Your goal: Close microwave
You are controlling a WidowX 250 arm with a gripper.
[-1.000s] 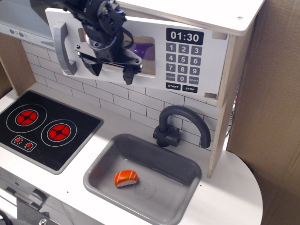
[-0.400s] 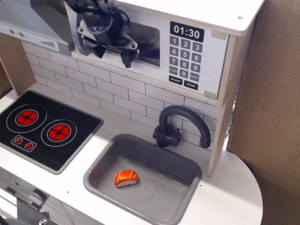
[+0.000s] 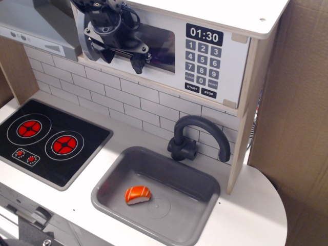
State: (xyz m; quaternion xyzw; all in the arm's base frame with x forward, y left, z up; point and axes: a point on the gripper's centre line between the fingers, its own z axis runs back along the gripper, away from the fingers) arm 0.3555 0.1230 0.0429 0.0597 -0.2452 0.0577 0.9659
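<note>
One step seems left: the microwave (image 3: pixel 169 48) door looks flush, the gripper (image 3: pixel 117 57) spread and grasping nothing against it, probably needing only withdrawal.

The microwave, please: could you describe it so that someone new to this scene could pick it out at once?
Above the white tiled wall behind the sink and stovetop, a wooden shelf unit holds the microwave. It sits right of the grey range hood, with the gripper against its white door. Its black keypad and 01:30 clock set it apart.
</note>
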